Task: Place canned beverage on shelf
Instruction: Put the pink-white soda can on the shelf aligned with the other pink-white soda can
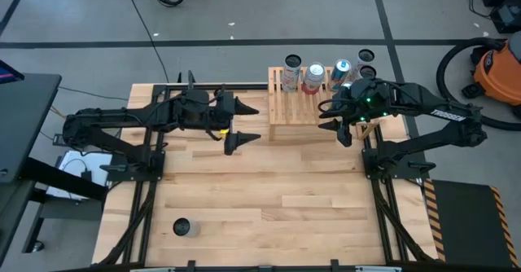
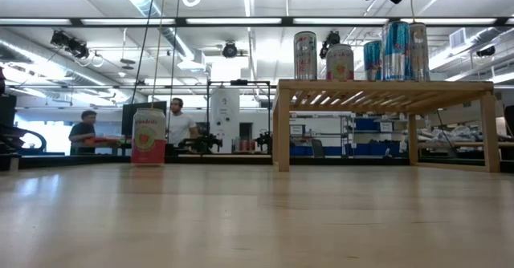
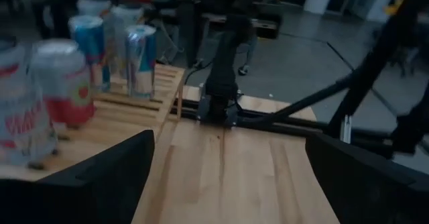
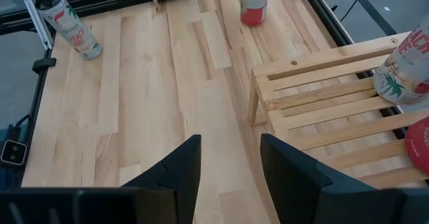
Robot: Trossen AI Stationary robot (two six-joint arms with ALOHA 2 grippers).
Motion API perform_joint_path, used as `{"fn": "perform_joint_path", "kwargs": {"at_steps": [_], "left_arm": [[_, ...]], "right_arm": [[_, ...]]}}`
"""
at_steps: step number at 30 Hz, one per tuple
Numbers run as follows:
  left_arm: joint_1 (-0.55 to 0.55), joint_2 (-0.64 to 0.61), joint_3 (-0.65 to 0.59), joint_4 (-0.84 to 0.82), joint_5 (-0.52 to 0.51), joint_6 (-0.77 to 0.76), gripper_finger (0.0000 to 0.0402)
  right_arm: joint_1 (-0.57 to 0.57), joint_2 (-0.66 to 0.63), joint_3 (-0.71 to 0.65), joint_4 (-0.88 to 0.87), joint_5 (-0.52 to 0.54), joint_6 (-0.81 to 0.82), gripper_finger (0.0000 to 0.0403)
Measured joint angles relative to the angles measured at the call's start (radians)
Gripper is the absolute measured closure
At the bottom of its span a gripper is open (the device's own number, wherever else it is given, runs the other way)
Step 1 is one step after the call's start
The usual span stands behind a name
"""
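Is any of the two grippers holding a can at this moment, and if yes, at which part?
Nothing is held. The left gripper is open and empty beside the light-wood slatted shelf; the right gripper also has only bare table between its fingers.

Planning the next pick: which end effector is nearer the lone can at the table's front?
Left. The left end effector is mid-table, diagonally across from the can; the right end effector hovers by the shelf.

The shelf [image 1: 303, 101] stands at the desk's [image 1: 260, 199] far edge, right of centre, carrying six cans [image 1: 314, 78]. A lone can [image 1: 183, 227] stands on the desk's near left, well apart from the shelf.
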Motion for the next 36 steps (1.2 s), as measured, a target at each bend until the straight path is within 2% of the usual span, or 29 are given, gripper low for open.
{"fn": "perform_joint_path", "kwargs": {"at_steps": [4, 9, 22, 24, 31, 36], "left_arm": [[0.001, 0.0, 0.0, -0.009, -0.002, -0.103, 0.0011], [0.02, 0.0, 0.0, -0.061, 0.0, -0.118, 0.0011], [0.106, 0.009, 0.002, -0.394, -0.004, -0.193, 0.0011], [0.117, 0.009, 0.001, -0.48, -0.034, -0.192, 0.0012], [0.158, 0.009, 0.001, -0.72, -0.273, -0.136, 0.0012], [0.212, 0.009, 0.001, -0.83, -0.318, -0.086, 0.0012]], "right_arm": [[0.0, 0.0, 0.0, 0.0, 0.0, 0.0, 0.024], [0.0, 0.0, 0.0, 0.0, 0.0, 0.0, 0.024], [0.0, 0.001, 0.0, 0.006, 0.0, 0.082, 0.024], [0.0, 0.001, 0.0, 0.006, 0.0, 0.084, 0.024], [0.0, 0.001, 0.0, 0.008, -0.001, 0.087, 0.024], [0.0, 0.001, 0.0, 0.008, 0.0, 0.088, 0.024]]}}
